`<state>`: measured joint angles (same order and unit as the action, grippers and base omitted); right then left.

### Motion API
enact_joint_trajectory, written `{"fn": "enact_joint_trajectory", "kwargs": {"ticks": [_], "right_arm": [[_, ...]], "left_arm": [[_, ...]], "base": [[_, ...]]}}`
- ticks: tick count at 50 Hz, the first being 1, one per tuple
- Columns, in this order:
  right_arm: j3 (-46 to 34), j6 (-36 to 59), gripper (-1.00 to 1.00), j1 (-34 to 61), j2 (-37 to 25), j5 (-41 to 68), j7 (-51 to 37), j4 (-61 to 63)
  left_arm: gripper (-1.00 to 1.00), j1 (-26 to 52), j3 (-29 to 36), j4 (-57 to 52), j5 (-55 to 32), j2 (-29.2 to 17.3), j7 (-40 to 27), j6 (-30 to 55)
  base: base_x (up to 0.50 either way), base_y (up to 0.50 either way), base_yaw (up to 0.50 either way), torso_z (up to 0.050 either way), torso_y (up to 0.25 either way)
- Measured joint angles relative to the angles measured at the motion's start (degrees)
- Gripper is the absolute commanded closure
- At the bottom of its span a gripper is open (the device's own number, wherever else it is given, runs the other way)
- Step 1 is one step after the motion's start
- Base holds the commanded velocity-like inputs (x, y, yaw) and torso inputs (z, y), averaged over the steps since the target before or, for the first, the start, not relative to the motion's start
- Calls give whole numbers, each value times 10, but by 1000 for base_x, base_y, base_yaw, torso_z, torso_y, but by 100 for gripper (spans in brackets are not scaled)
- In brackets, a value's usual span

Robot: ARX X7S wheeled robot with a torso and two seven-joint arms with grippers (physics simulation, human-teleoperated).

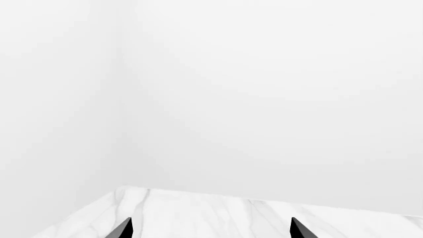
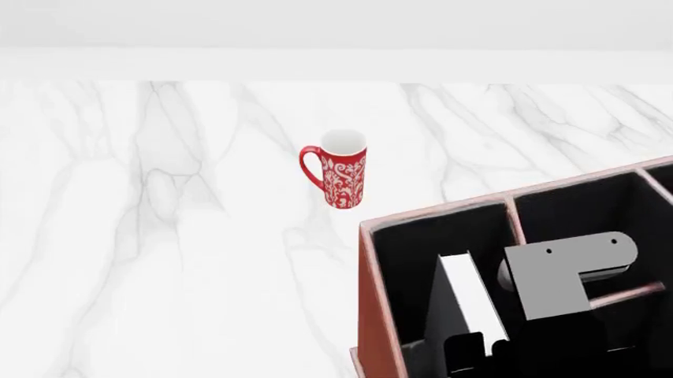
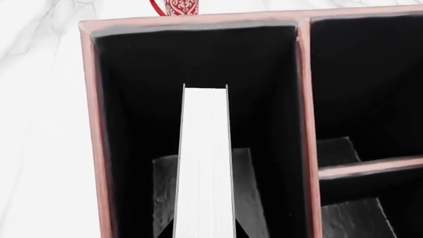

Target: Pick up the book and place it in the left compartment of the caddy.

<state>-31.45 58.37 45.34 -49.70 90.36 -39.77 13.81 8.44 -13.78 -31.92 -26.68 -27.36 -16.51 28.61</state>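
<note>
- White marble table (image 2: 158,236) is carrying everything, with bare wall behind.
- Caddy (image 2: 370,315) is sitting at near right; its dividers are hemming in the slot.
- Left compartment (image 3: 132,99) is receiving the book (image 3: 205,163), standing on edge, pages up.
- Book is looking stiff, fairly heavy; covers are the best hold.
- Right gripper (image 2: 478,346) is seemingly clamping the book low; left gripper (image 1: 208,230) is hanging open, empty.
- Mug (image 2: 336,169) is standing well apart.

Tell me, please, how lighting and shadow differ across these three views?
Head view: even light, no clear mug shadow on the marble, caddy interior near black. Right wrist view: bright page edges of the book against the dark left compartment. Left wrist view: washed-out white, almost featureless.
</note>
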Motion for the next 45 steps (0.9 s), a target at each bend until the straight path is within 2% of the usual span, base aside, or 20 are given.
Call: {"fn": "enact_joint_trajectory", "kwargs": {"ticks": [45], "right_arm": [[-32,-20,100,-21,17,-63,34,-30]], "left_arm": [[-100,-3,1,-2,-3,-4,-3,-4]], "base": [[0,0,0,0,1]]}}
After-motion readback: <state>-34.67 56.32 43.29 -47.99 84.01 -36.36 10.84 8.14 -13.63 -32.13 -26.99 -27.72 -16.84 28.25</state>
